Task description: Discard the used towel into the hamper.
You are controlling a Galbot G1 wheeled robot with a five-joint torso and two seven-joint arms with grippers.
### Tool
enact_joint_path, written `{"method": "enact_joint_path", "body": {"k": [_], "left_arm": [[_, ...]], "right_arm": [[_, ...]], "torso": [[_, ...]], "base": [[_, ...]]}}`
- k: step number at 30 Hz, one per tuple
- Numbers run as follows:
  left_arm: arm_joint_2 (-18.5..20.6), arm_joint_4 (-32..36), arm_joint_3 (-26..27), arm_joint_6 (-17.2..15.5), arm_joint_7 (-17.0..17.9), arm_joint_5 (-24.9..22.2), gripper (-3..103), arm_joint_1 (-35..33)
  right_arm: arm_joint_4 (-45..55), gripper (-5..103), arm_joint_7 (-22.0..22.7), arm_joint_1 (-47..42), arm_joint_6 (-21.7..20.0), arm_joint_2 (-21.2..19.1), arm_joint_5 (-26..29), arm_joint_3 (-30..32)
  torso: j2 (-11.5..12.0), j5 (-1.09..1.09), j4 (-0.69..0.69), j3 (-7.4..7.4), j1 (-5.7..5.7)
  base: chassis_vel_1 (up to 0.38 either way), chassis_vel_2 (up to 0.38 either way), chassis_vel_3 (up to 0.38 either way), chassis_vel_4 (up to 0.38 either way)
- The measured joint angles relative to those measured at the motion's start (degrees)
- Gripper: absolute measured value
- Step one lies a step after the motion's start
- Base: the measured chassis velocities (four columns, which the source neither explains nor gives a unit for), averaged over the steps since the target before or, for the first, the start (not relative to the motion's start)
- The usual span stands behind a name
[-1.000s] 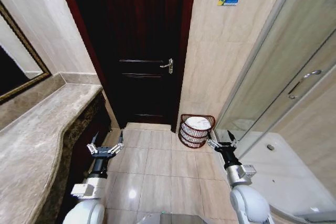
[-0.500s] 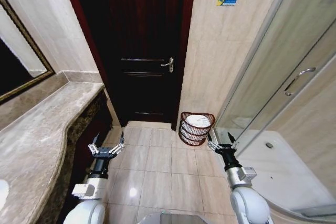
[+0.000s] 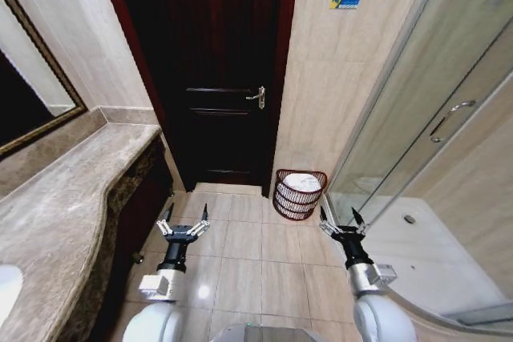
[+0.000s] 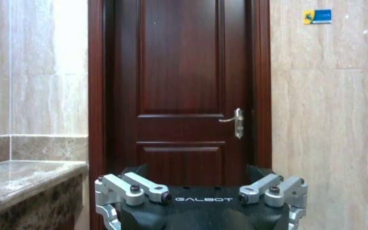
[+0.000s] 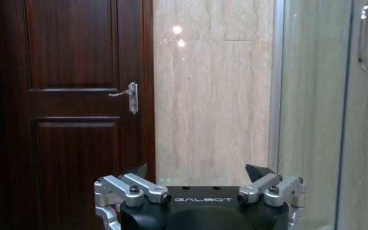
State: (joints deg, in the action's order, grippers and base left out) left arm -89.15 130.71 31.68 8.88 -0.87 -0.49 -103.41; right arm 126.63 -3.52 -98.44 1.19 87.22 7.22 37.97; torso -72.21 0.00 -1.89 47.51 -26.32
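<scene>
The hamper (image 3: 298,200), a small round dark red-brown wicker basket, stands on the floor against the tiled wall, between the door and the shower glass. A white towel (image 3: 302,183) lies inside it, below the rim. My left gripper (image 3: 183,222) hangs open and empty over the floor tiles, left of the hamper and nearer to me. My right gripper (image 3: 339,220) is open and empty too, just to the right of the hamper and nearer to me. Each wrist view shows its own gripper, left (image 4: 197,170) and right (image 5: 197,170), with jaws spread and nothing between them.
A closed dark wooden door (image 3: 216,78) is straight ahead. A marble counter (image 3: 72,190) with a mirror (image 3: 24,94) above it runs along the left. The glass shower enclosure (image 3: 425,118) and its white tray (image 3: 433,254) take up the right. Beige floor tiles (image 3: 248,254) lie between.
The picture has shifted only slightly, so the camera has moved a little: the hamper looks about the same size and more counter shows at lower left. Both grippers stay open and empty.
</scene>
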Motion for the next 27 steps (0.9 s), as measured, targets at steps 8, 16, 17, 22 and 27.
{"method": "enact_joint_path", "body": {"k": [8,16,17,22,27], "left_arm": [[-0.1,0.1,0.5,0.5,-0.3,0.4,100,-0.7],[0.4,0.7,3.0,0.9,-2.2,-2.6,100,-2.0],[0.5,0.7,3.3,1.0,-2.3,-2.8,100,-2.2],[1.2,0.5,4.1,1.5,-2.3,-4.3,100,-2.8],[2.5,0.3,4.5,1.5,-2.5,-5.6,100,-3.0]], "right_arm": [[1.0,100,0.0,-2.0,0.9,0.0,0.5,0.0],[2.0,100,0.0,-3.8,1.9,0.6,-0.1,-0.8],[2.2,100,0.0,-3.9,2.0,0.8,-0.3,-0.9],[2.7,100,-0.1,-4.3,2.0,1.3,-0.8,-1.1],[2.8,100,-0.1,-4.9,2.6,1.4,-1.5,-1.4]], "torso": [[0.0,0.00,0.00,0.00,0.00],[0.0,-0.01,0.00,0.00,0.00],[0.0,-0.01,0.00,0.00,0.00],[0.0,-0.01,0.00,0.00,0.00],[0.0,-0.01,0.00,0.00,0.00]], "base": [[0.036,-0.037,-0.032,0.026],[0.023,-0.018,-0.026,0.020],[0.044,-0.028,-0.051,0.038],[0.040,-0.038,-0.039,0.035],[0.007,-0.007,-0.009,0.011]]}}
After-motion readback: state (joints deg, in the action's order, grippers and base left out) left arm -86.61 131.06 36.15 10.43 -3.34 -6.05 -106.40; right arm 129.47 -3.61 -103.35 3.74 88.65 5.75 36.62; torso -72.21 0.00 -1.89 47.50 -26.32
